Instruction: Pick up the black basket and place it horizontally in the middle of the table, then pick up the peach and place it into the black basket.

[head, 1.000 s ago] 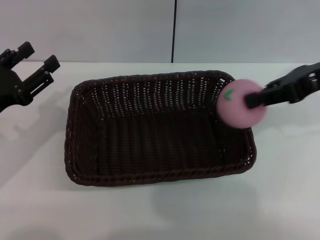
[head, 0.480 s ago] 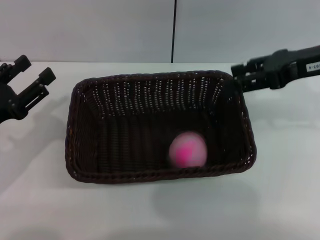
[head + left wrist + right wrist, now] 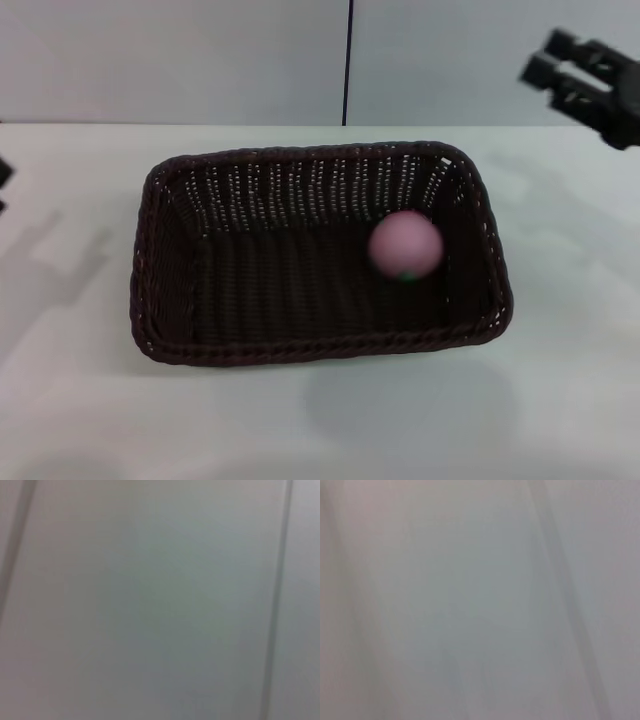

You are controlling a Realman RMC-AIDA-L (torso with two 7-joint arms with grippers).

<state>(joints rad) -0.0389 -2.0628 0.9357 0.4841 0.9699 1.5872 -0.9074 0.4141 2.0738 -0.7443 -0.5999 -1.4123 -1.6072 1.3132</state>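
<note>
We see the peach (image 3: 405, 246) loose inside the basket (image 3: 160, 300) at mid-table (image 3: 560, 400), right gripper (image 3: 560, 65) raised, empty, fingers apart; left gripper's fingers untellable; a rolling peach might nudge the wall.

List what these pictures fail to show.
- Left gripper: cut off by the head view's left edge.
- Peach: blurred in the basket; rolling or resting unclear.
- Both wrist views: only blank grey surface.
</note>
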